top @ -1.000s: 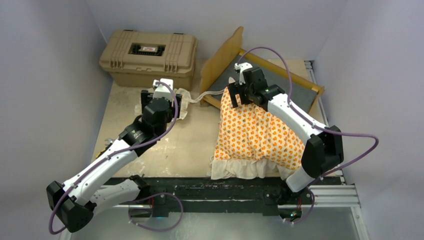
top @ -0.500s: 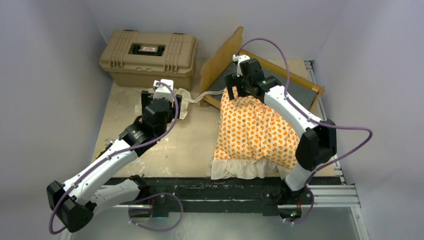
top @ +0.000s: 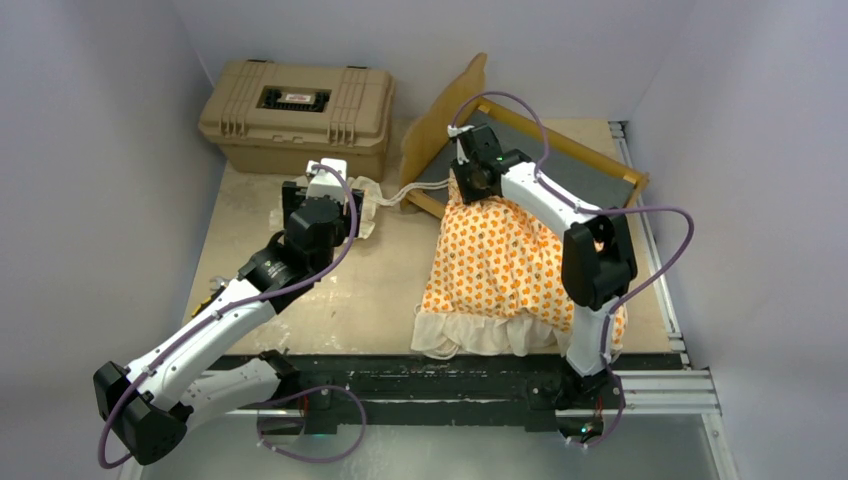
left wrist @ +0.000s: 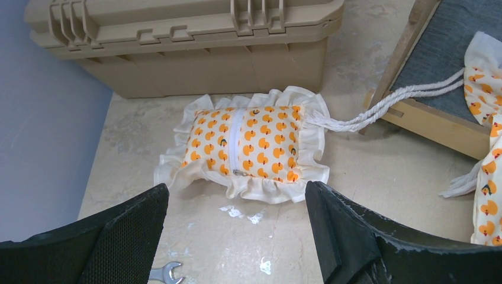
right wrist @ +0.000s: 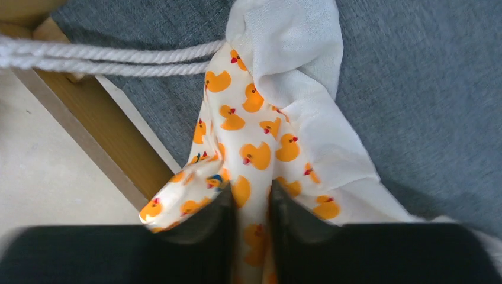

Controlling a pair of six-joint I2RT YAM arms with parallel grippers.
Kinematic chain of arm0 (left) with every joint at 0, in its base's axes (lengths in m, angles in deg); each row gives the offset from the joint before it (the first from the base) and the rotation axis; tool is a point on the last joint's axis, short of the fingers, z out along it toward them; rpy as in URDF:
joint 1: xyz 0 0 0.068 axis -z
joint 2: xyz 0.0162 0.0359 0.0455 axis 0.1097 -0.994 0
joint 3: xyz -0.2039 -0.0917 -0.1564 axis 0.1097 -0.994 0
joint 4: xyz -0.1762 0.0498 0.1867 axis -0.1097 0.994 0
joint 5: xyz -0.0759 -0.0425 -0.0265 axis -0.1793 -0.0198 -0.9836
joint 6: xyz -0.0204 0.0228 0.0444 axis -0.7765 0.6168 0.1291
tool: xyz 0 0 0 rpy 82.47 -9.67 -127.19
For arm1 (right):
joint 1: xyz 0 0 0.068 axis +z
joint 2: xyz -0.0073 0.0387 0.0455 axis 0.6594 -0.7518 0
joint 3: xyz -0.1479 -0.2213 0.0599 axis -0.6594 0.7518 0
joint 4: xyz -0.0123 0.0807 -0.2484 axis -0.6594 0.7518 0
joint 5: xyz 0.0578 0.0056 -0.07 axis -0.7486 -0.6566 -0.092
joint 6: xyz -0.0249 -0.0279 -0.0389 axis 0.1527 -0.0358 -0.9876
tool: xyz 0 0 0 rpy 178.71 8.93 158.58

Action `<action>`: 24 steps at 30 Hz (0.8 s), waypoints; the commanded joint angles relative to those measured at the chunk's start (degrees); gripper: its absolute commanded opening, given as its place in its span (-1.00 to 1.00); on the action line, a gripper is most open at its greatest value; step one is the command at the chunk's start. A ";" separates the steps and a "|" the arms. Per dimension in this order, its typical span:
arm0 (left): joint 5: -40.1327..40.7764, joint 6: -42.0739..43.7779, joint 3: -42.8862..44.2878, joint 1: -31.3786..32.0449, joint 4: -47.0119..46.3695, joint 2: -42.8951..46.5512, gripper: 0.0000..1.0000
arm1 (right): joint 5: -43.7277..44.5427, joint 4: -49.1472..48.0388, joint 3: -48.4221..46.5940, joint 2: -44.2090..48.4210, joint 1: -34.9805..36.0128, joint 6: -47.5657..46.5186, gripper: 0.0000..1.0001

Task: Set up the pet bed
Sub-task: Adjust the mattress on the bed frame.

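The pet bed's light-wood frame [top: 445,105] with its grey base [top: 590,175] stands at the back right. The orange duck-patterned mattress cushion [top: 500,265] lies half over the frame's near rail, its white ruffle toward the arms. My right gripper [top: 470,180] is at the cushion's far corner, and in the right wrist view this gripper [right wrist: 251,207] is shut on a fold of the cushion [right wrist: 254,136] above the grey base [right wrist: 426,89]. The small matching pillow [left wrist: 248,145] lies flat on the table. My left gripper [left wrist: 237,204] hovers open just short of it, holding nothing.
A tan hard case [top: 297,112] stands at the back left, right behind the pillow. A white rope [left wrist: 385,103] runs from the pillow's ruffle onto the bed frame. A small wrench [left wrist: 166,273] lies on the table to the left of my left forearm. Grey walls close in both sides.
My right gripper moved back and left to the cushion's far corner and closed on the fabric. The cushion shifted slightly left. The left arm has not moved.
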 commanded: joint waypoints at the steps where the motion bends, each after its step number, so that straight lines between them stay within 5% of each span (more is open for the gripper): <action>1: 0.72 0.60 -0.82 0.00 -2.25 0.70 0.71 | 0.58 0.49 -2.67 2.00 -0.02 -0.18 -0.65; 3: 0.70 0.55 -0.87 0.00 -2.21 0.77 0.71 | 1.58 0.40 -3.21 3.20 -0.02 -0.10 -0.92; 8: 1.03 0.63 -0.97 0.00 -2.21 1.05 0.71 | 9.40 -0.50 -6.26 6.47 -0.13 -0.78 -1.00; 24: 1.75 0.74 -1.15 0.00 -2.26 1.59 0.71 | 26.94 -15.85 -21.56 12.83 -7.95 -8.55 -1.00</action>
